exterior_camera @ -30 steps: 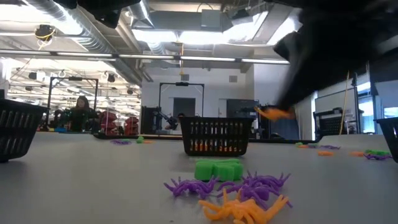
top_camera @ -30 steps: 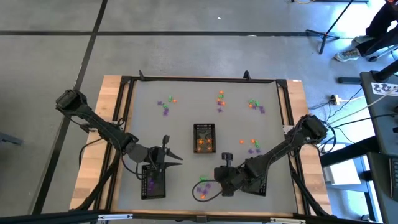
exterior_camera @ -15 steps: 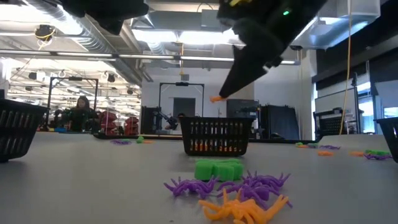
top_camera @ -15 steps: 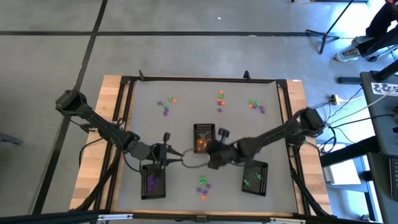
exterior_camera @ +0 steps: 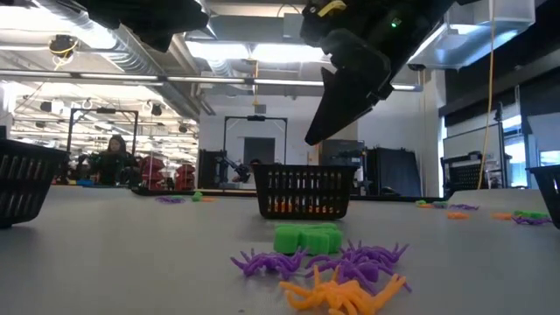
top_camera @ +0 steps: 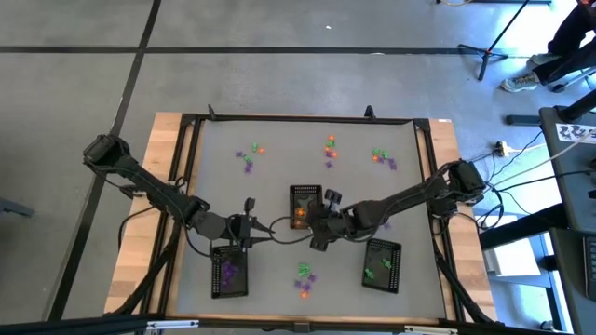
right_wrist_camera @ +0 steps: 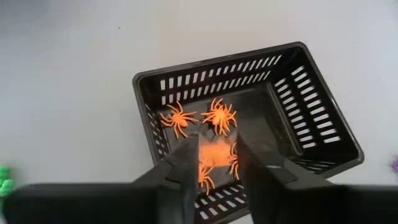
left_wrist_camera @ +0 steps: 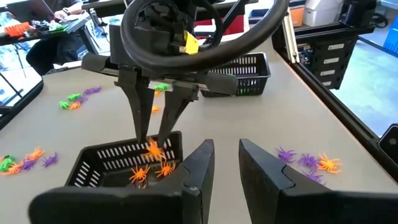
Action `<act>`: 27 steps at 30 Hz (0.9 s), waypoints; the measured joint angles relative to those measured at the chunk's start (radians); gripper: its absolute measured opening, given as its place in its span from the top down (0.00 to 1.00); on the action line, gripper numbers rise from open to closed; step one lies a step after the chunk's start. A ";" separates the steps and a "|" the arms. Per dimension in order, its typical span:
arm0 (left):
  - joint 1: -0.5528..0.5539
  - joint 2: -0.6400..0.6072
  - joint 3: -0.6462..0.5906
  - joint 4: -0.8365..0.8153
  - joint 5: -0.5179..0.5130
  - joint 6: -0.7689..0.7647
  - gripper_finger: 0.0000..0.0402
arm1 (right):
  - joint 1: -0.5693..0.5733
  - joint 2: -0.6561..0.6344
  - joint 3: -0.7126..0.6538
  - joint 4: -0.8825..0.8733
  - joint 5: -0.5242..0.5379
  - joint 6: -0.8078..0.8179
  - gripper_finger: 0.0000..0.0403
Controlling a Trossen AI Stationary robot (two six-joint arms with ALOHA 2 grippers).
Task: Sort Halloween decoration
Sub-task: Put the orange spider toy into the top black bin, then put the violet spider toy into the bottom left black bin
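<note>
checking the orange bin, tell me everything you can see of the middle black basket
The middle basket is a black rectangular tray with slotted walls that looks like plastic. It stands upright and open-topped on the grey table, near its centre. Several orange spiders lie on its floor. The right gripper hangs just above it with jaws open, not touching. The left gripper waits short of it.

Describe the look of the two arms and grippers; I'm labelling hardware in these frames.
Both arms are dark, slim and jointed. The right gripper has two long, thin, flat dark fingers on a boxy black body with a yellow tag, and a thick black cable loops above it. The left gripper has two broader, matte dark fingers with angular tips. In the high view, thin black cables trail along the arms.
</note>
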 joint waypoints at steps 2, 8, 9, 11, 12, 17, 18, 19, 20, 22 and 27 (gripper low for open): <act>0.000 0.000 0.000 0.000 0.000 0.000 0.83 | 0.000 0.000 0.000 0.000 -0.022 0.001 0.67; 0.000 0.000 0.000 0.000 0.000 0.000 0.83 | 0.015 0.000 0.000 -0.001 -0.011 0.015 0.64; 0.000 0.000 0.000 0.000 0.000 0.000 0.83 | 0.021 0.000 0.000 -0.001 -0.014 0.015 0.64; 0.000 0.000 0.000 -0.001 0.000 0.000 0.83 | 0.034 0.000 0.000 0.004 -0.022 0.013 0.64; 0.000 0.000 0.000 -0.002 0.000 0.000 0.83 | 0.046 0.000 0.000 0.011 -0.035 0.010 0.64; 0.000 0.000 0.000 -0.022 0.000 -0.003 0.83 | 0.148 0.000 0.000 0.103 -0.166 -0.067 0.63; 0.001 0.000 0.000 -0.022 0.000 -0.003 0.83 | 0.172 0.000 0.000 0.119 -0.187 -0.081 0.63; 0.001 0.000 0.000 -0.022 0.000 -0.004 0.83 | 0.198 0.000 0.000 0.136 -0.208 -0.091 0.63; 0.002 0.000 0.000 -0.022 0.000 -0.005 0.83 | 0.221 0.004 0.000 0.152 -0.219 -0.097 0.63; 0.002 0.000 0.000 -0.022 0.000 -0.005 0.83 | 0.262 0.016 0.001 0.182 -0.217 -0.097 0.63; 0.002 0.000 0.000 -0.016 0.000 -0.006 0.83 | 0.317 0.086 0.001 0.245 -0.190 -0.098 0.63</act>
